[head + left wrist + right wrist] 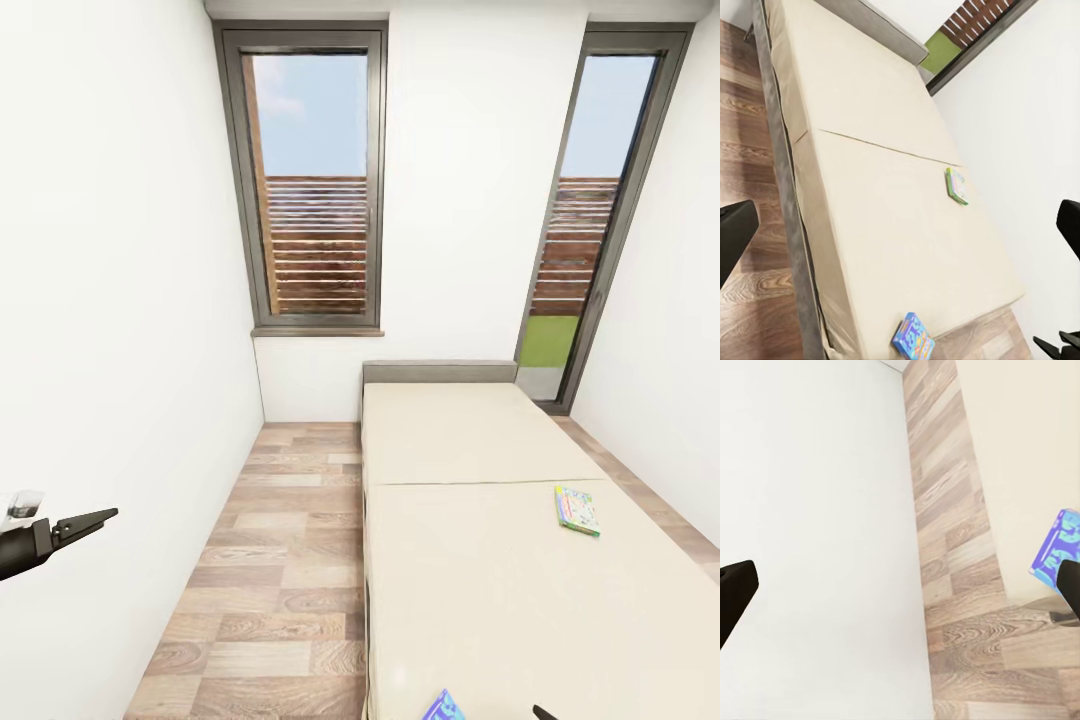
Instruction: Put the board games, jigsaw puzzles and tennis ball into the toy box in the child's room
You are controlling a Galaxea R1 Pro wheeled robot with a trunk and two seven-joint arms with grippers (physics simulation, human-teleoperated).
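Lying apart on the bed [470,560]: two board games [577,510]; both end effectors spread wide.

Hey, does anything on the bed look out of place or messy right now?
Two game boxes lie loose on the bed: a green-edged one near the far side, slightly askew, and a blue one at the foot-end corner, close to the edge. Otherwise nothing looks spilled or damaged.

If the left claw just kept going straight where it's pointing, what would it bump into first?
Most likely the bed: the left gripper looks onto bare mattress between the pale green-edged board game and the blue board game. Nothing seems in between, though depth is uncertain.
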